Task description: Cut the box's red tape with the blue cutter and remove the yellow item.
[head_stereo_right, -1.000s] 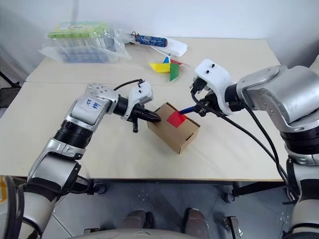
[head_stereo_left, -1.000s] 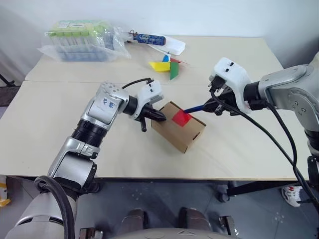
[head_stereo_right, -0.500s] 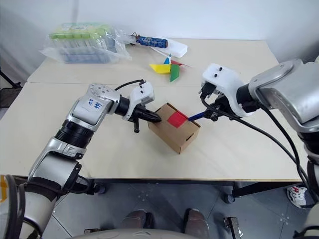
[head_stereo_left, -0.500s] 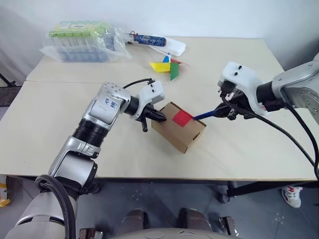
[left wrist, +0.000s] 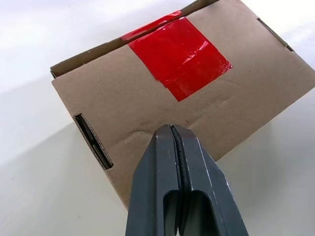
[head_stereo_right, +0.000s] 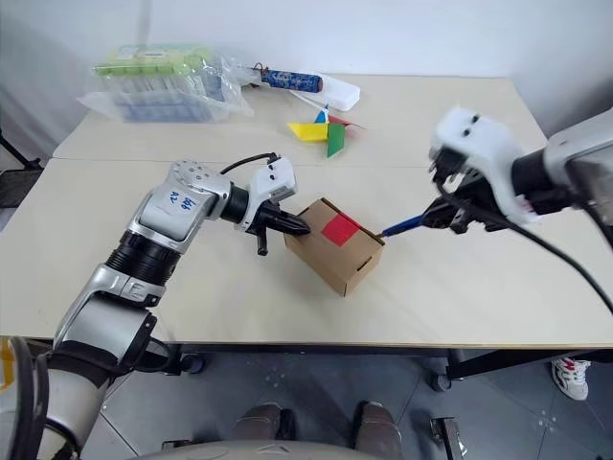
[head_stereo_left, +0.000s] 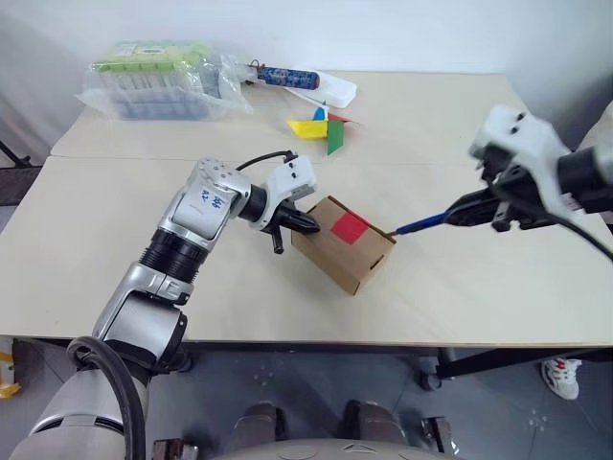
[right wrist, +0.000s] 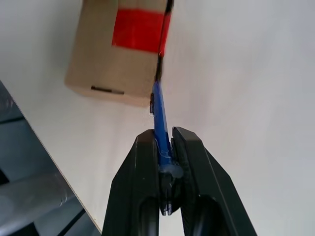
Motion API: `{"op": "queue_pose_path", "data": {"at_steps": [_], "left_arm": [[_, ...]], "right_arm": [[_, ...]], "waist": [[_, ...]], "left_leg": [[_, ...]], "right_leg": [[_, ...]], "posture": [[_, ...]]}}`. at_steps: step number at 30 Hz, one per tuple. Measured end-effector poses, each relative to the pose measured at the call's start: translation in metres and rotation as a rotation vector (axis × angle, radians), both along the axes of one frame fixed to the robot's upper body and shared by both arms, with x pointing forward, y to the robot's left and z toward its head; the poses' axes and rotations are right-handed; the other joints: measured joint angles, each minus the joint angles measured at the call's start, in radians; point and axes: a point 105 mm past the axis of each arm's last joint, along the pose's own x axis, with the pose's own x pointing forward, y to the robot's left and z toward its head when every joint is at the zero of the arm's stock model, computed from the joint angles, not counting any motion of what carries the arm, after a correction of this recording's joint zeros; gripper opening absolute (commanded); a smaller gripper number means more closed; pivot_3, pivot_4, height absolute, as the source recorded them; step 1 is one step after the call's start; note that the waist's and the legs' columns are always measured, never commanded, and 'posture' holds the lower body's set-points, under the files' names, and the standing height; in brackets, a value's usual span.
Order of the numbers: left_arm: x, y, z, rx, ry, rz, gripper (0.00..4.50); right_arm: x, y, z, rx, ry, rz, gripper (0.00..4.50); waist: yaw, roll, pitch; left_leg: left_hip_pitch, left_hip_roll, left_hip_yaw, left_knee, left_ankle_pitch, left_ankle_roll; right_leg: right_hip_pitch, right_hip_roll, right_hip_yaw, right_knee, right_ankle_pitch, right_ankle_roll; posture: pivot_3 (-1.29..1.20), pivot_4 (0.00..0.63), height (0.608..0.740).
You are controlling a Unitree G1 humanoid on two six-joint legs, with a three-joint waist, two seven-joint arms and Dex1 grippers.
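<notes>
While the left gripper (head_stereo_left: 305, 221) stays shut against the small brown cardboard box (head_stereo_left: 343, 244), the right gripper (head_stereo_left: 476, 203), clamping the slim blue cutter (head_stereo_left: 421, 226), has drawn back from the box's red tape (head_stereo_left: 350, 227).

- Worktop (head_stereo_left: 479, 125): pale beige, matte; a seam runs across it where two slabs meet
- Wall (head_stereo_left: 383, 29) behind: plain white, evenly lit
- Floor (head_stereo_left: 316, 374) below the near edge: grey, smooth, faintly glossy
- Dark frame and a caster (head_stereo_left: 426, 376) under the worktop's right side
- Black stand leg (head_stereo_left: 11, 153) at the far left edge
- Light: diffuse, soft shadows only
</notes>
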Motion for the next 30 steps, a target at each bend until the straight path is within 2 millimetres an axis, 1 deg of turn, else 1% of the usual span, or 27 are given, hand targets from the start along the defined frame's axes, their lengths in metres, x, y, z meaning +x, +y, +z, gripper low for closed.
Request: {"op": "queue_pose_path", "data": {"at_steps": [4, 6, 7, 8, 10, 14, 15, 17, 19, 22, 23, 24, 26, 27, 28, 30], "left_arm": [[0.001, 0.000, 0.000, 0.003, -0.002, -0.002, 0.00], [0.002, -0.001, 0.000, 0.002, 0.001, -0.003, 0.00], [0.003, -0.001, -0.001, 0.001, 0.002, -0.004, 0.00], [0.003, -0.001, -0.001, 0.002, 0.000, -0.006, 0.00], [0.003, -0.002, -0.002, 0.005, 0.002, -0.008, 0.00], [0.004, -0.004, -0.002, 0.009, 0.004, -0.012, 0.00], [0.004, -0.004, -0.002, 0.011, 0.005, -0.010, 0.00], [0.005, -0.003, -0.003, 0.018, 0.006, -0.006, 0.00], [0.006, -0.002, -0.004, 0.024, 0.005, -0.003, 0.00], [0.005, -0.003, -0.004, 0.027, 0.003, -0.006, 0.00], [0.005, -0.003, -0.004, 0.028, 0.004, -0.007, 0.00], [0.005, -0.003, -0.004, 0.031, 0.003, -0.010, 0.00], [0.005, -0.003, -0.003, 0.033, 0.001, -0.011, 0.00], [0.006, -0.002, -0.003, 0.035, 0.000, -0.009, 0.00], [0.006, -0.002, -0.003, 0.037, -0.001, -0.007, 0.00], [0.007, 0.000, -0.004, 0.042, 0.003, 0.000, 0.00]], "right_arm": [[0.003, -0.013, 0.023, 0.084, -0.088, -0.061, 0.16], [0.007, -0.021, 0.035, 0.130, -0.163, -0.112, 0.16], [0.010, -0.027, 0.038, 0.138, -0.200, -0.142, 0.16], [0.013, -0.032, 0.036, 0.145, -0.226, -0.172, 0.16], [0.022, -0.045, 0.017, 0.155, -0.237, -0.233, 0.16], [0.028, -0.065, -0.038, 0.130, -0.200, -0.316, 0.16], [0.028, -0.069, -0.048, 0.130, -0.205, -0.340, 0.16], [0.033, -0.076, -0.061, 0.189, -0.260, -0.388, 0.16], [0.038, -0.081, -0.069, 0.257, -0.345, -0.431, 0.16], [0.040, -0.091, -0.082, 0.335, -0.457, -0.500, 0.16], [0.039, -0.092, -0.091, 0.371, -0.476, -0.521, 0.16], [0.036, -0.093, -0.106, 0.424, -0.485, -0.547, 0.16], [0.031, -0.090, -0.140, 0.482, -0.426, -0.579, 0.16], [0.029, -0.089, -0.155, 0.491, -0.394, -0.590, 0.16], [0.028, -0.088, -0.160, 0.492, -0.388, -0.589, 0.16], [0.027, -0.085, -0.159, 0.494, -0.425, -0.565, 0.16]], "waist": [[0.000, 0.000, 0.000], [0.001, 0.000, 0.000], [0.001, -0.001, 0.000], [0.001, -0.002, -0.002], [0.001, -0.005, -0.003], [0.004, -0.004, -0.004], [0.004, -0.003, -0.004], [0.002, -0.003, -0.004], [0.001, -0.002, -0.004], [0.001, -0.002, -0.004], [0.001, -0.002, -0.004], [0.002, -0.002, -0.004], [0.001, 0.000, -0.003], [0.000, 0.002, -0.003], [-0.002, 0.004, -0.003], [-0.003, 0.006, -0.004]], "left_leg": [[0.000, 0.000, 0.000, 0.001, 0.000, 0.000], [0.000, 0.000, 0.000, 0.001, 0.000, 0.000], [0.001, 0.000, 0.000, 0.001, 0.000, 0.000], [0.001, 0.001, 0.000, 0.001, 0.000, 0.000], [0.002, 0.001, 0.001, 0.002, 0.000, 0.000], [0.003, -0.001, 0.001, 0.001, 0.000, 0.001], [0.004, -0.001, 0.001, 0.001, 0.000, 0.001], [0.009, -0.001, 0.001, 0.000, 0.000, 0.001], [0.013, 0.000, 0.001, -0.001, 0.000, 0.001], [0.013, 0.000, 0.000, -0.002, 0.000, 0.001], [0.013, 0.000, 0.001, -0.002, 0.000, 0.001], [0.013, 0.000, 0.001, -0.002, 0.000, 0.001], [0.013, -0.001, 0.001, -0.002, 0.000, 0.001], [0.014, -0.001, 0.001, -0.002, 0.000, 0.002], [0.014, -0.001, 0.001, -0.002, 0.000, 0.003], [0.017, -0.001, 0.000, -0.002, 0.000, 0.003]], "right_leg": [[0.000, 0.000, 0.002, -0.001, 0.000, 0.000], [0.000, 0.000, 0.002, 0.000, 0.000, -0.001], [0.001, 0.000, 0.002, 0.000, 0.000, -0.001], [0.001, 0.000, 0.002, 0.000, 0.000, -0.001], [0.004, 0.000, 0.000, 0.000, 0.001, -0.001], [0.007, 0.000, -0.001, -0.002, 0.001, 0.000], [0.007, 0.000, -0.001, -0.002, 0.001, 0.000], [0.012, 0.000, -0.001, -0.003, 0.001, 0.000], [0.016, 0.000, -0.001, -0.006, 0.001, 0.000], [0.016, 0.000, 0.000, -0.006, 0.001, 0.000], [0.016, 0.000, -0.001, -0.005, 0.001, 0.000], [0.017, 0.000, -0.001, -0.006, 0.001, 0.000], [0.016, 0.000, 0.000, -0.005, 0.001, 0.000], [0.016, 0.000, 0.002, -0.006, 0.001, 0.000], [0.016, 0.000, 0.004, -0.006, 0.001, 0.000], [0.016, 0.000, 0.007, -0.005, 0.001, 0.000]], "posture": [[0.00, 0.150, 0.740], [0.00, 0.150, 0.740], [0.00, 0.150, 0.740], [0.00, 0.150, 0.740], [0.00, 0.150, 0.740], [0.00, 0.150, 0.740], [0.00, 0.150, 0.740], [0.00, 0.150, 0.740], [0.00, 0.150, 0.740], [0.00, 0.150, 0.740], [0.00, 0.150, 0.740], [0.00, 0.150, 0.740], [0.00, 0.150, 0.740], [0.00, 0.150, 0.740], [0.00, 0.150, 0.740], [0.00, 0.150, 0.740]]}}
